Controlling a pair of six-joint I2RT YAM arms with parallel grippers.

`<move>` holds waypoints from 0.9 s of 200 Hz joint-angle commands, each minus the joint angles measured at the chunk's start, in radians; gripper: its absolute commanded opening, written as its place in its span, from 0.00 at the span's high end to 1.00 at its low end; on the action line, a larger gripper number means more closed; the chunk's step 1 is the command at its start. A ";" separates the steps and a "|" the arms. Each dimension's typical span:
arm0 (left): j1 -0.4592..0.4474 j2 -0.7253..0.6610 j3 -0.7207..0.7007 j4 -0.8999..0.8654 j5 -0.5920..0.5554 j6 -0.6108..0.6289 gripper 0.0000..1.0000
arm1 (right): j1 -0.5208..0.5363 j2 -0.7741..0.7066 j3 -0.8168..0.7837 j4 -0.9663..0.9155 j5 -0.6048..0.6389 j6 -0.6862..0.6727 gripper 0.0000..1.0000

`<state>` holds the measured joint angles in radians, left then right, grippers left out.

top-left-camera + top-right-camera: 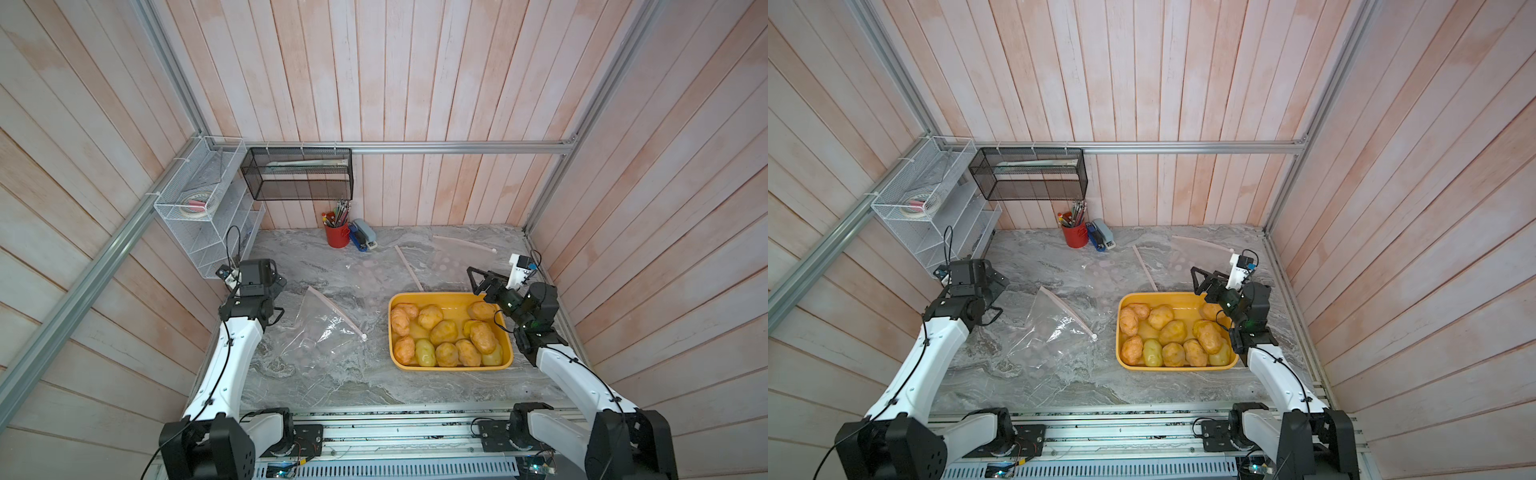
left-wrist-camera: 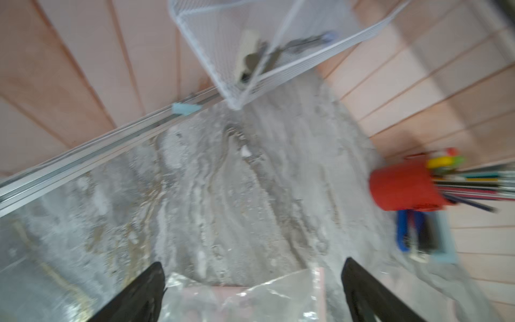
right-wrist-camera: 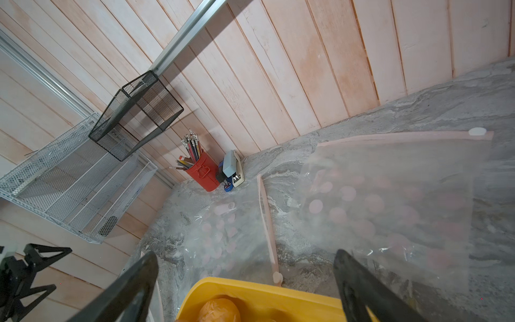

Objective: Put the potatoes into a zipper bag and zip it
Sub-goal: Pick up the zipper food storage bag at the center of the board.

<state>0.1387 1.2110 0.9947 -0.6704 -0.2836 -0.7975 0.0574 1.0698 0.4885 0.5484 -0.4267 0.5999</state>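
Note:
Several potatoes (image 1: 444, 332), pale yellow to orange-brown, lie in a yellow tray (image 1: 449, 296) on the right of the marble table; both top views show them (image 1: 1173, 332). A clear zipper bag (image 1: 324, 332) with a pink zip strip lies crumpled left of the tray. Two more clear bags lie flat further back (image 1: 374, 270) (image 1: 461, 257). My left gripper (image 1: 278, 280) hovers open over the far corner of the crumpled bag (image 2: 250, 298), nothing between its fingers. My right gripper (image 1: 476, 280) hangs open over the tray's far right corner, one potato (image 3: 220, 309) below it.
A red pencil cup (image 1: 336, 235) and a stapler (image 1: 363, 239) stand at the back wall. A white wire rack (image 1: 208, 216) sits on the left wall beside my left arm, with a black mesh basket (image 1: 299, 174) to its right on the back wall. The left wrist view is blurred.

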 commanded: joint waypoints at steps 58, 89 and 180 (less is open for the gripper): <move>-0.087 -0.225 -0.135 0.083 0.135 0.137 0.00 | -0.026 -0.042 -0.043 -0.004 0.146 0.021 0.02; -0.137 -0.105 0.018 -0.109 0.076 0.015 0.00 | -0.033 -0.041 -0.067 0.006 0.110 0.042 0.02; -0.677 0.348 0.361 -0.402 -0.263 -0.317 0.11 | -0.033 -0.082 -0.054 -0.097 0.141 -0.058 0.02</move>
<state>-0.4332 1.4563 1.2728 -0.9779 -0.4549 -1.0111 0.0292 0.9871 0.4187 0.4782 -0.2852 0.5713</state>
